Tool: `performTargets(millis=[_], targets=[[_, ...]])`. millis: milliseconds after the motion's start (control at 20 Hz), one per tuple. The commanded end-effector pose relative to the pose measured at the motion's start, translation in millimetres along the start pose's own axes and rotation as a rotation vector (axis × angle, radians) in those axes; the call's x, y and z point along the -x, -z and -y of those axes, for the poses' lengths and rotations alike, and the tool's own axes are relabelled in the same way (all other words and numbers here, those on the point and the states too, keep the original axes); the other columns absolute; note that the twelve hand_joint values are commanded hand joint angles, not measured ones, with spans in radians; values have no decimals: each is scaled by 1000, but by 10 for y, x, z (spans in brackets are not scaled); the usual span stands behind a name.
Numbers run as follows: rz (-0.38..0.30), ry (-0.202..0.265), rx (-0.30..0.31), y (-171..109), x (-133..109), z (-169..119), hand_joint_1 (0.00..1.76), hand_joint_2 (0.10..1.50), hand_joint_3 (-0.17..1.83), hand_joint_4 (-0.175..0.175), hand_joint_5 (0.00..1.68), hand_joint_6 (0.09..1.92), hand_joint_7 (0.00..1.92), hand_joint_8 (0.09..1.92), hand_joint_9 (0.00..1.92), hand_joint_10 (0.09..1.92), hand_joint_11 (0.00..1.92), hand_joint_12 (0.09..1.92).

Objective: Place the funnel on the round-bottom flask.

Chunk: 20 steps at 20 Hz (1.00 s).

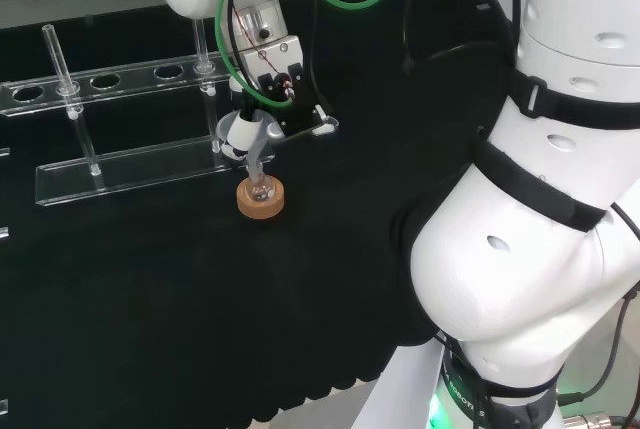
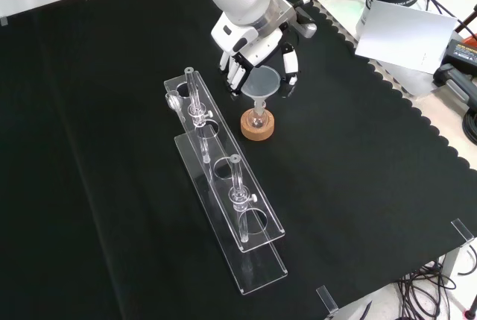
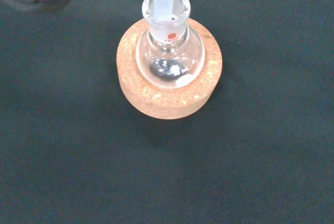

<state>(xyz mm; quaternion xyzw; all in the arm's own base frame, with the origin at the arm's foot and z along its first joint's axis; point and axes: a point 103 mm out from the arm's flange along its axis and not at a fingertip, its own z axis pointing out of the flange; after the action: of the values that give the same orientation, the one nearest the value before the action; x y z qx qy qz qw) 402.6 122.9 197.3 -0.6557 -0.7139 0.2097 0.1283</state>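
Funnel [image 2: 262, 83] upright, stem down in the neck of the round-bottom flask [image 3: 169, 59], seated on a cork ring [image 2: 258, 125] on the black worktop [image 2: 358, 186]. Fingers [image 2: 289, 74] of the hand [image 2: 250, 51] curled either side of the funnel's cone, pinching it. Clear test-tube rack [image 2: 223, 201] just beside, left in front view.

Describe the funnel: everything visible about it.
The funnel looks like clear, slightly frosted glass or plastic: a wide cone over a narrow stem. It stands upright, its stem inside the neck of the round-bottom flask, which sits on a cork ring on the black cloth. The hand is curled round the cone's rim from above.
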Motion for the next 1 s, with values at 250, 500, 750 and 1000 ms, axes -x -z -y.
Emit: performTargets(millis=[250, 500, 750, 1000], targets=[[15, -49, -13, -22, 3, 2, 806, 663, 687, -44, 511, 728, 579, 845, 888, 593, 587, 1273], [9, -58, -11, -24, -4, 1, 802, 661, 688, -46, 492, 714, 559, 840, 873, 594, 581, 1274], [8, -56, -14, -28, 9, -7, 798, 660, 689, -47, 481, 701, 545, 838, 862, 597, 575, 1276], [3, -40, -15, -36, 36, -5, 790, 656, 690, -47, 464, 677, 526, 838, 843, 603, 562, 1283]])
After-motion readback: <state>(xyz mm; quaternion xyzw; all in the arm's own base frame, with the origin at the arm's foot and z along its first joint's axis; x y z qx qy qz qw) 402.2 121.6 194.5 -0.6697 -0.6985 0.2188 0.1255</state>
